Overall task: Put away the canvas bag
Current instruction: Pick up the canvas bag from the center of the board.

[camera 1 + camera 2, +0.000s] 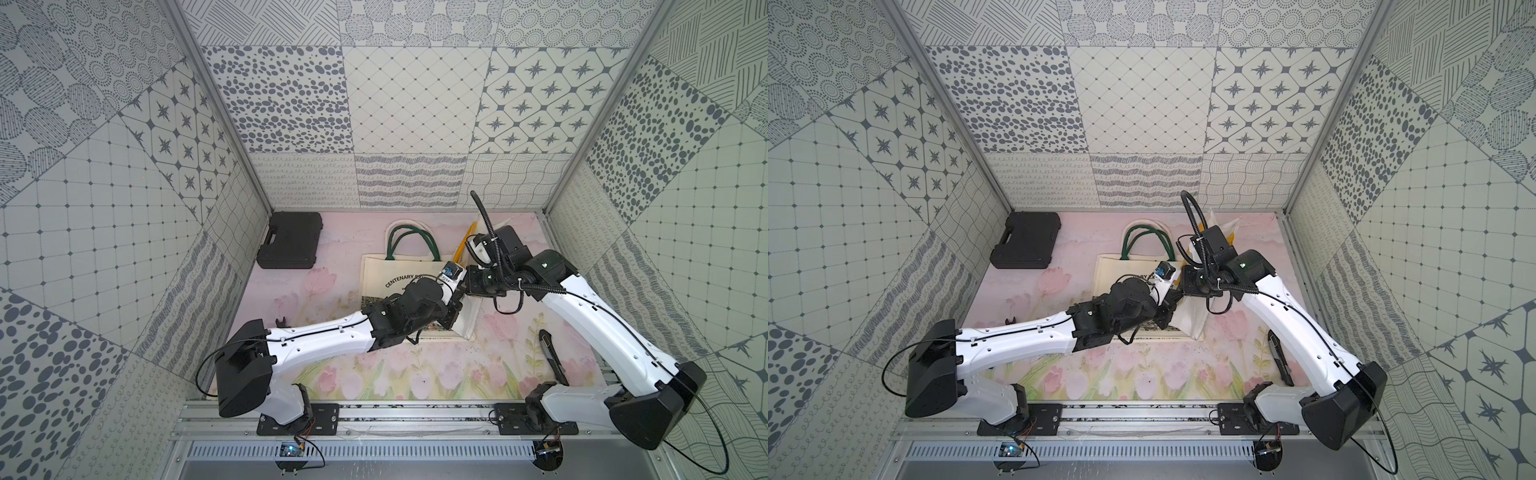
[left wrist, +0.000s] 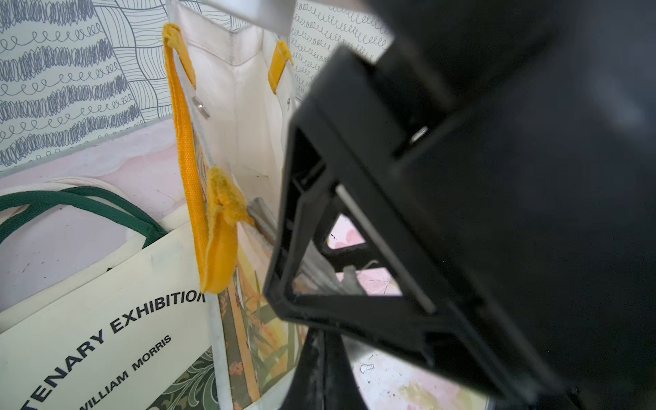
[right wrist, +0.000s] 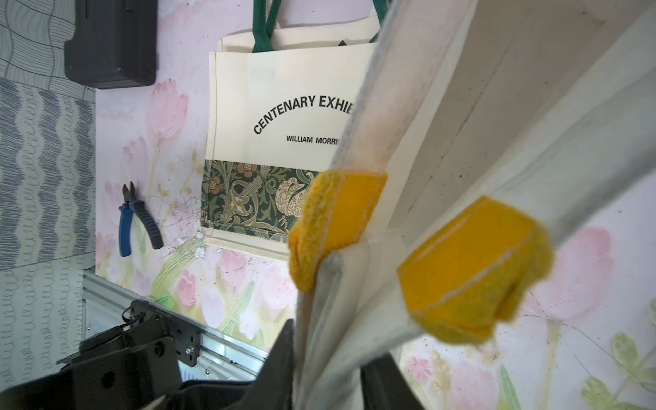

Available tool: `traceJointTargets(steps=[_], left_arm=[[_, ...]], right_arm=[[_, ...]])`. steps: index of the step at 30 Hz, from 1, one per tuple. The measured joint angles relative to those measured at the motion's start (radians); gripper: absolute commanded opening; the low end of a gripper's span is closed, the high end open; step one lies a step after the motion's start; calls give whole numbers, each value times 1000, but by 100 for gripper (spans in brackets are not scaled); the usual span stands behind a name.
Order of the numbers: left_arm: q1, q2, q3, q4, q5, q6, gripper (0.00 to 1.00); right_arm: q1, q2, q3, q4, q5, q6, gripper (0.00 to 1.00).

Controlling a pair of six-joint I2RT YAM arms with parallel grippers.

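Front strip of floral mat [image 1: 374, 374] lay open to me. Centre blocked: flat Centenary tote [image 1: 395, 276], yellow-handled bag [image 2: 248, 124] upright beside it. Tool case [image 1: 289, 240] filled far-left corner. Cutters [image 3: 138, 220] near left, dark tool [image 1: 552, 359] near right.

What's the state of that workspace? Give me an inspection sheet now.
Surface: floral mat, speckled with marks.
Job's things: green-handled bag lying flat; yellow-handled bag held upright at its side.
Clutter: black case, pliers, dark hand tool.
Grippers: right gripper closing on the yellow-handled bag's rim; left gripper shut, its grip hidden.
Cables: corrugated hose arching above the right arm.
Surroundings: patterned wall panels, aluminium rail in front.
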Motion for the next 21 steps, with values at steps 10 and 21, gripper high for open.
traceJointTargets(steps=[10, 21], left_arm=[[0, -76, -48, -9, 13, 25, 47], [0, -219, -140, -16, -36, 213, 64]], right_arm=[[2, 1, 33, -15, 31, 48, 0], [11, -2, 45, 20, -6, 271, 0]])
